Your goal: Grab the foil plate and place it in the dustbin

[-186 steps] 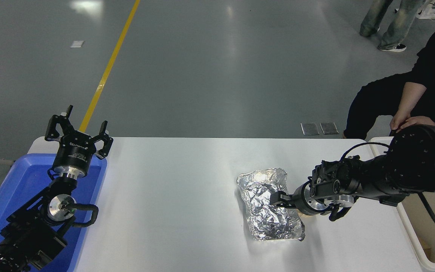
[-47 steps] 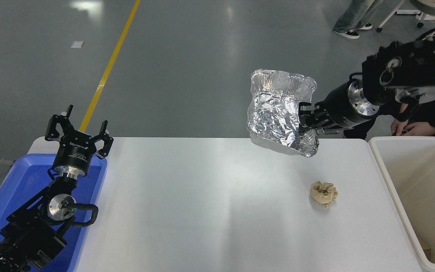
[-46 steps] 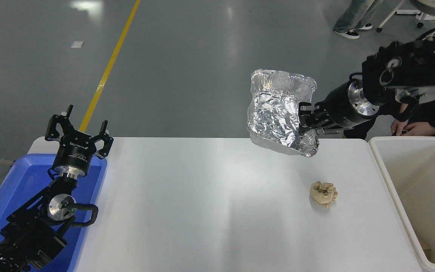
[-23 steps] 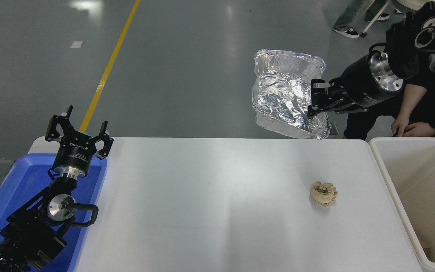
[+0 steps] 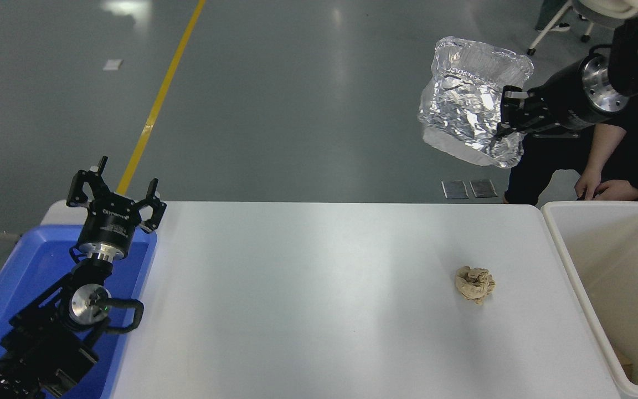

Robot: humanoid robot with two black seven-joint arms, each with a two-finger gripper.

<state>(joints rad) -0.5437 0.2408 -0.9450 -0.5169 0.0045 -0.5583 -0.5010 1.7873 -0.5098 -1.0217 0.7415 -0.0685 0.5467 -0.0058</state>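
My right gripper [image 5: 506,119] is shut on the right rim of the foil plate [image 5: 463,102], a wrinkly silver tray held high in the air above the table's far right edge, tilted with its hollow side facing me. The dustbin [image 5: 568,260], a cream-white deep tub, stands at the table's right end, below and to the right of the plate. My left gripper [image 5: 115,191] is open and parked at the lower left above the blue tray.
A small tan paper wad [image 5: 474,283] lies on the white table [image 5: 308,299] near the dustbin. A bright blue shallow tray [image 5: 14,277] sits at the left edge. A person [image 5: 607,155] in black sits behind the dustbin, hands near its far rim.
My right gripper has lifted the foil plate off the table, uncovering the tan wad, and carried it up and to the right. The left arm has not moved.
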